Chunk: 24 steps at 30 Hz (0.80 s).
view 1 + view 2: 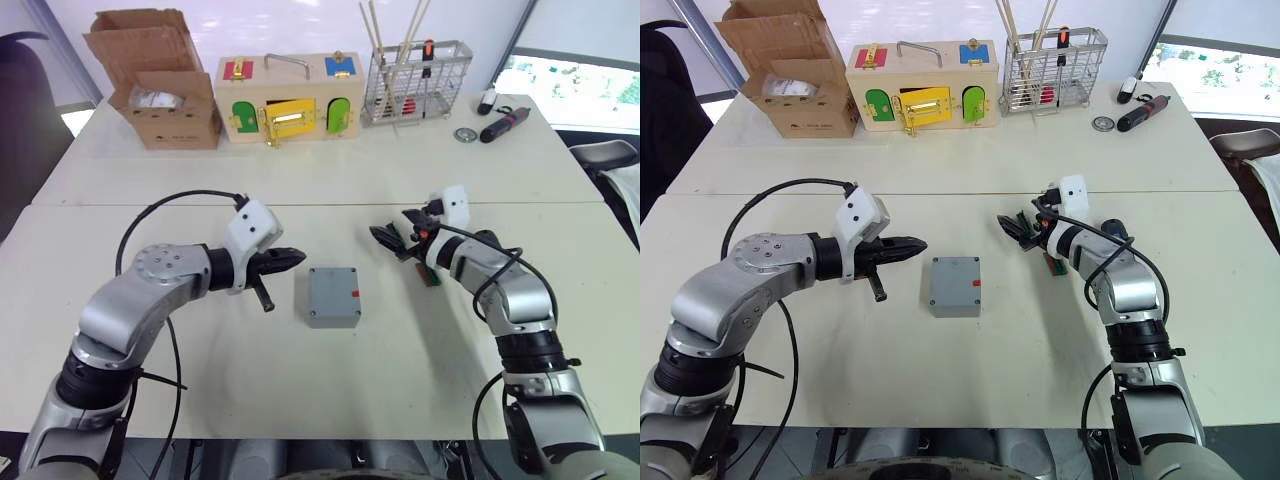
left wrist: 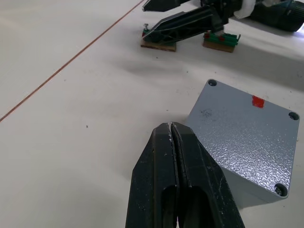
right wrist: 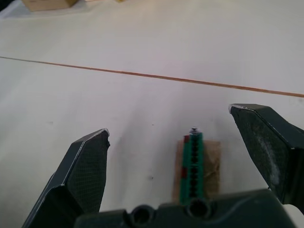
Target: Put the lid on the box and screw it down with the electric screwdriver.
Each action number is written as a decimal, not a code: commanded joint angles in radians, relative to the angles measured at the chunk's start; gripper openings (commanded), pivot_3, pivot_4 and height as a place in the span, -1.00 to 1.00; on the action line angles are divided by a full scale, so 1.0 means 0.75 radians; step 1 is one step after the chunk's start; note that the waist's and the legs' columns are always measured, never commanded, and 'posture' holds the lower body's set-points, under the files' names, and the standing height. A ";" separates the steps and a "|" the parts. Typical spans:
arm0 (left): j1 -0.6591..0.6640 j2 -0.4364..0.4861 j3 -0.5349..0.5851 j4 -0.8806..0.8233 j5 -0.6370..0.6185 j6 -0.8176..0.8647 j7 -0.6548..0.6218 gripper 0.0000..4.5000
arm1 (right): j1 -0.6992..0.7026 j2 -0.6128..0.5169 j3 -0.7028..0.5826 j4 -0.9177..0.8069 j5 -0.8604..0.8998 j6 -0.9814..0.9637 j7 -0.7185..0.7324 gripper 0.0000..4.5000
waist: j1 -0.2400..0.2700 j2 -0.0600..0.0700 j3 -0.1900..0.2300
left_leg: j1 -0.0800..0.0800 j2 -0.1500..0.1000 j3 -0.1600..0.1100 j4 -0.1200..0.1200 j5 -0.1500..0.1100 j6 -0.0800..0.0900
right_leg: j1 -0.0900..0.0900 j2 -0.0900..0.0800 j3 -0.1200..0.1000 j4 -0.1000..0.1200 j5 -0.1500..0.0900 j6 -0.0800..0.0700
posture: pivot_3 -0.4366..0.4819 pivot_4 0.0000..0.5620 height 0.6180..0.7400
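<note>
My left gripper (image 2: 172,130) is pressing together beside the box (image 2: 244,142); my right gripper (image 3: 185,137) is spreading apart over a green strip (image 3: 194,164).

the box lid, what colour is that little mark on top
Red, on the grey box; the mark shows best in the left wrist view.
</note>
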 commanded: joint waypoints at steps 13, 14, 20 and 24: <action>-0.010 0.023 -0.012 0.014 0.012 -0.092 -0.025 -1.00 | -0.036 0.050 -0.020 0.059 -0.075 -0.110 -0.018 -0.05 | -0.003 0.000 0.000 | 0.000 0.000 0.000 0.000 0.001 -0.001 | 0.000 0.000 0.000 0.000 0.000 0.000 | -0.05 -0.47 1.00; -0.009 0.023 -0.014 0.016 0.013 -0.095 -0.026 -1.00 | -0.033 0.052 -0.021 0.056 -0.076 -0.109 -0.018 -0.05 | -0.003 0.000 0.000 | 0.000 0.000 0.000 0.000 0.001 -0.001 | 0.000 0.000 0.000 0.000 0.000 0.000 | -0.05 -0.47 1.00; -0.006 0.015 -0.033 0.029 0.020 -0.116 -0.021 -1.00 | -0.023 0.063 -0.029 0.054 -0.080 -0.112 -0.024 -0.48 | -0.002 0.000 0.000 | 0.000 0.000 0.000 0.000 0.001 -0.001 | 0.000 0.000 0.000 0.000 0.000 0.000 | -0.05 -0.47 1.00; -0.001 0.014 -0.041 0.024 0.018 -0.120 -0.018 -1.00 | -0.018 0.064 -0.030 0.047 -0.086 -0.113 -0.027 -0.97 | -0.003 0.000 0.000 | 0.000 0.000 0.000 0.000 0.001 -0.001 | 0.000 0.000 0.000 0.000 0.000 0.000 | -0.05 -0.47 1.00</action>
